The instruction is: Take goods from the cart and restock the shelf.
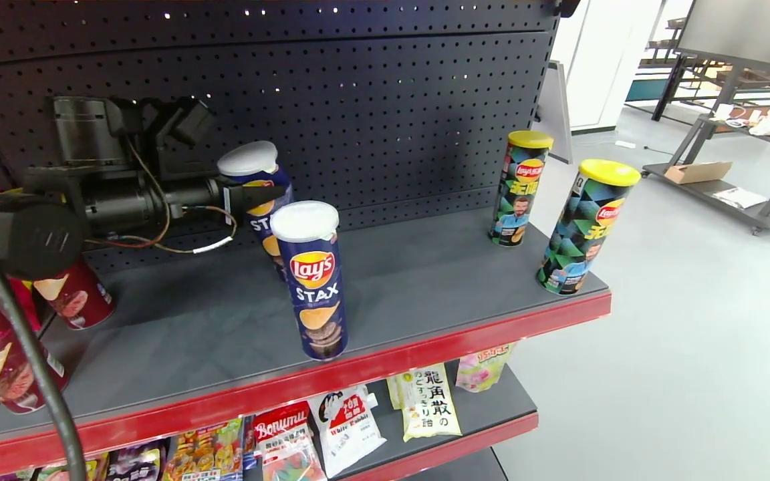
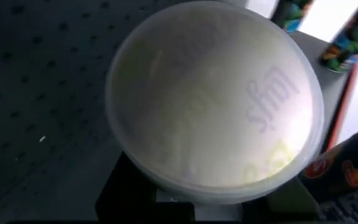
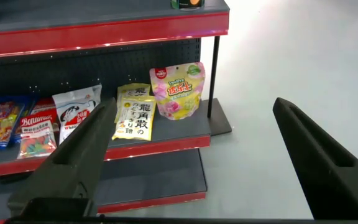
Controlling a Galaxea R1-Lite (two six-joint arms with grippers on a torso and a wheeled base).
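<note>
The left gripper [image 1: 258, 194] grips a blue can [image 1: 249, 160] near its white lid, at the back of the shelf [image 1: 178, 321] and just behind a second blue can [image 1: 311, 280] that hides its base. Two yellow-lidded cans [image 1: 517, 187] stand toward the shelf's right end. The right gripper [image 3: 194, 106], fingers spread wide and holding nothing, faces snack bags [image 3: 178, 90] on a lower shelf [image 3: 166, 144].
</note>
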